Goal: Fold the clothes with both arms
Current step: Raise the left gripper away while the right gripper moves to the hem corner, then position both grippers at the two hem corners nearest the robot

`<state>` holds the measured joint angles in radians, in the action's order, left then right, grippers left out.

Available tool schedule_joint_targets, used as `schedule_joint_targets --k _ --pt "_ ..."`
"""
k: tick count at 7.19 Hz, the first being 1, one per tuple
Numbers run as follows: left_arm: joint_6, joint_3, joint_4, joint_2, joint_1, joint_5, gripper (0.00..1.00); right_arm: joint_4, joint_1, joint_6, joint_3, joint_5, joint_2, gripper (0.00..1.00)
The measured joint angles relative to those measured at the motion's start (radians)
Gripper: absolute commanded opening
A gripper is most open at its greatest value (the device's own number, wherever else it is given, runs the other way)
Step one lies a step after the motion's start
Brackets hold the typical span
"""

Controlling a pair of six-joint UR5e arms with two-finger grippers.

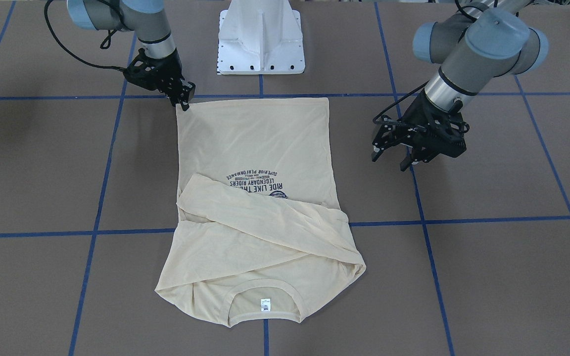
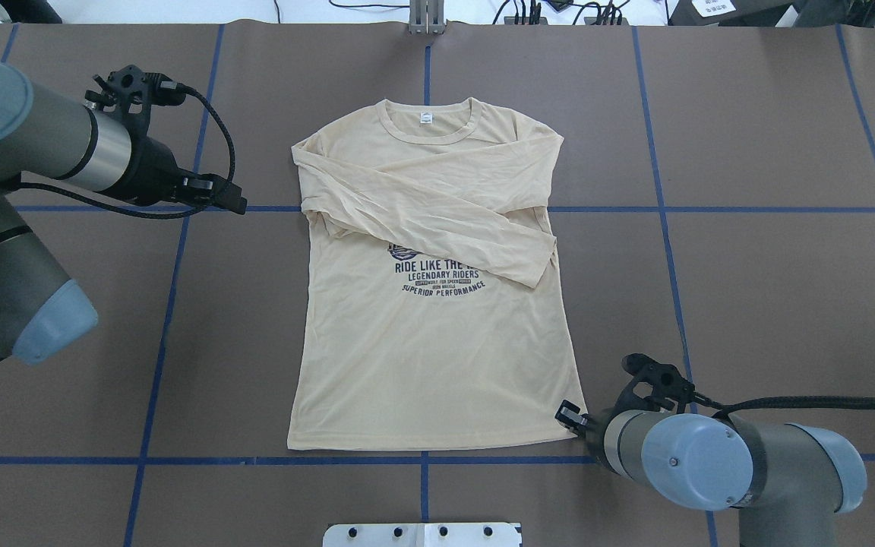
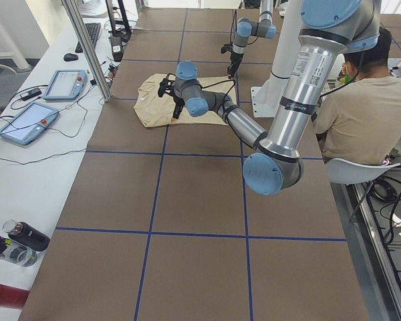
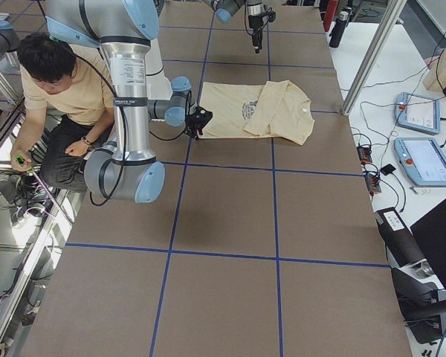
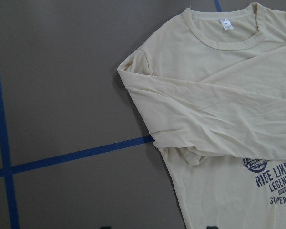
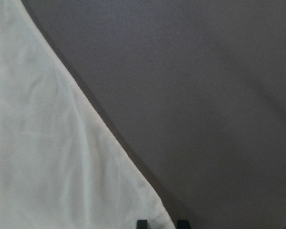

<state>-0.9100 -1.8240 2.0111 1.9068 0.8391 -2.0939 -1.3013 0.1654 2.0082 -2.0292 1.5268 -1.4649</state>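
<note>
Lying flat on the matte brown desk (image 1: pixel 488 277), the thin, wrinkled cream shirt (image 1: pixel 255 133) has its sleeves crossed. The left gripper (image 1: pixel 390 162) is spread and empty; the right gripper (image 1: pixel 184 103) sits at the hem corner, grip unclear.

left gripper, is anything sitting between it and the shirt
Nothing visible. Only bare brown table lies between the left gripper and the shirt. Its jaws are open, and it hangs off to the side of the cloth, not touching it.
</note>
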Motion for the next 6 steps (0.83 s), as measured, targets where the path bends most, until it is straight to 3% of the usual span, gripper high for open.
schedule_joint_targets --k 3,6 --pt "-0.106 0.001 -0.001 0.006 -0.008 0.000 0.81 0.000 0.004 0.003 -0.022 0.003 -0.004 0.00" --pt "-0.535 -0.077 -0.003 -0.016 -0.142 0.067 0.80 -0.002 0.006 0.010 -0.056 0.006 -0.010 0.00"
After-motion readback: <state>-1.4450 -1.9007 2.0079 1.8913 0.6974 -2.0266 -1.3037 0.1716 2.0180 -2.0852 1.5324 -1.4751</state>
